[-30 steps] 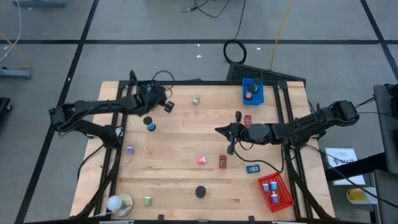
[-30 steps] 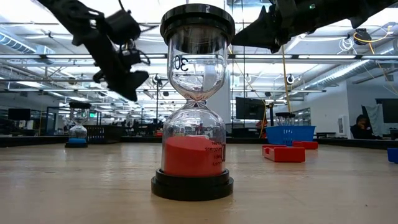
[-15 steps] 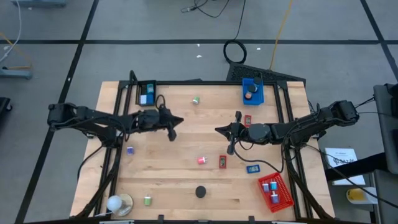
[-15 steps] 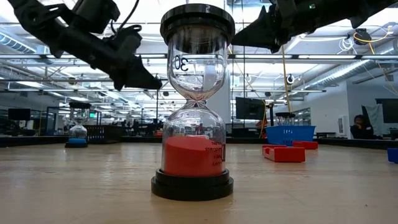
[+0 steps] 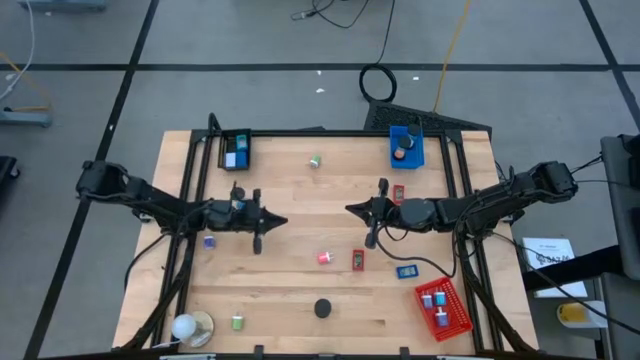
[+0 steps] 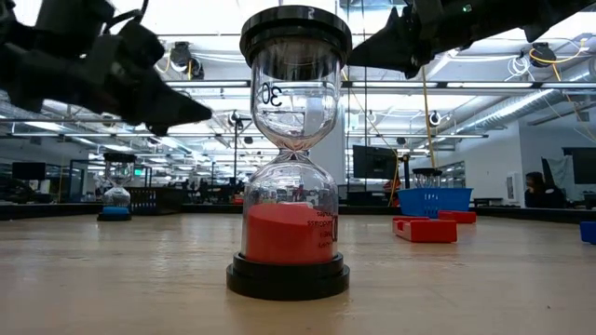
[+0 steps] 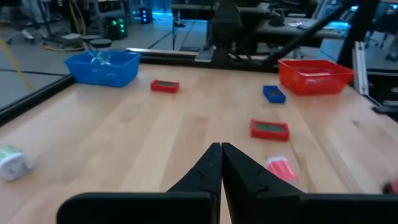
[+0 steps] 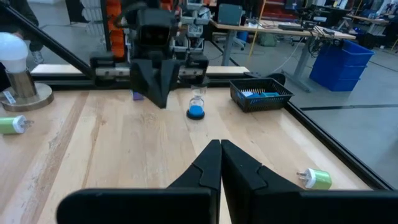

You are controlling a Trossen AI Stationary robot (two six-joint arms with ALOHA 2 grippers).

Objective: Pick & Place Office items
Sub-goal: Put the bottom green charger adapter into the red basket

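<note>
- Left gripper (image 5: 258, 232) hangs over the table's left-middle with its fingers (image 7: 211, 168) pressed together on nothing.
- Right gripper (image 5: 372, 226) waits right of centre, likewise clenched and empty.
- Office items lie scattered on the table: a pink plug adapter and a red block (image 5: 358, 260) near the middle, a blue block (image 5: 406, 271) toward the red tray, a green plug adapter toward the far edge, and a purple piece (image 5: 209, 241) close by the left gripper.
- Risk: with the jaws shut, lowering onto any piece would likely shove or roll it away rather than grasp it; the plug adapters look readiest to wander.
- Black tray (image 5: 236, 150) at far left holds blue and white pieces.
- Blue tray (image 5: 413, 155) at the far edge holds more than one roundish item.
- Red tray (image 5: 458, 314) at near right holds several blue and white pieces.
</note>
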